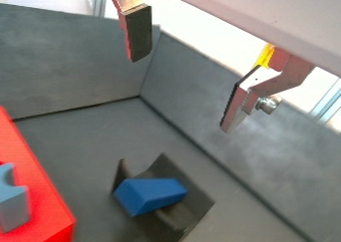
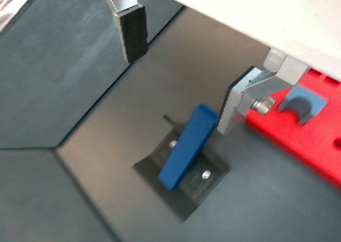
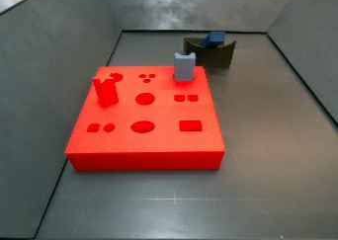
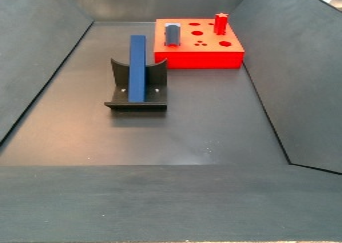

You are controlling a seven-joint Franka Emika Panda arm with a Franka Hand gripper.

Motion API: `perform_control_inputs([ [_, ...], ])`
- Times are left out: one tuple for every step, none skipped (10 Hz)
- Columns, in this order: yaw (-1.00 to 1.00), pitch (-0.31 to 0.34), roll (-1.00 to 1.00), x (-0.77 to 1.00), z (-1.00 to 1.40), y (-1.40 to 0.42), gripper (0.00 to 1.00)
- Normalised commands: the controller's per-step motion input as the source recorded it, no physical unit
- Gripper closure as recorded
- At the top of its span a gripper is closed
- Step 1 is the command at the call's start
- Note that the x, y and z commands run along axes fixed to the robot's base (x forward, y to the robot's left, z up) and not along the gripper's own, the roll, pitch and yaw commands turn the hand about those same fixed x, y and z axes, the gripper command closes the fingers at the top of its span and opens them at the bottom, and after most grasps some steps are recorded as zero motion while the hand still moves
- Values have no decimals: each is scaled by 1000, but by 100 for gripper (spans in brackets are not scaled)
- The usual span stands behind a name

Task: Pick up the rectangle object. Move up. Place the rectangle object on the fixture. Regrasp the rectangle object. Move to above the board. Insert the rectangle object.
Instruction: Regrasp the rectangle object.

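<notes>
The rectangle object, a long blue bar [image 4: 138,65], leans upright on the dark fixture [image 4: 158,89] near the back wall. It also shows in a side view as a blue tip [image 3: 214,37] above the fixture [image 3: 222,54]. My gripper [image 1: 186,72] hangs open above it with nothing between the fingers; the bar [image 1: 147,193] and fixture [image 1: 186,212] lie well below the fingertips. In the other wrist picture the gripper [image 2: 184,72] is open over the bar [image 2: 186,146] and the fixture plate [image 2: 202,176]. The gripper is out of both side views.
The red board [image 3: 145,125] lies beside the fixture and carries a grey-blue peg [image 3: 185,66] and a red upright peg [image 3: 106,89]. The board [image 4: 201,49] sits behind the fixture in a side view. Dark sloping walls enclose the floor.
</notes>
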Motion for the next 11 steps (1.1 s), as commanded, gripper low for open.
perform_control_inputs([
  [92,150,1000,117,-13,-45,0],
  [110,170,1000,119,-14,-47,0],
  [134,190,1000,123,-11,-50,0],
  [167,213,1000,125,-14,-54,0],
  [221,230,946,134,-14,-56,0],
  [238,206,770,143,-16,-56,0],
  [252,172,594,160,-16,-62,0],
  [260,127,365,182,-17,-60,0],
  [257,93,243,191,-9,-49,0],
  [249,57,189,185,-5,-46,0],
  [233,29,175,167,-14,-54,0],
])
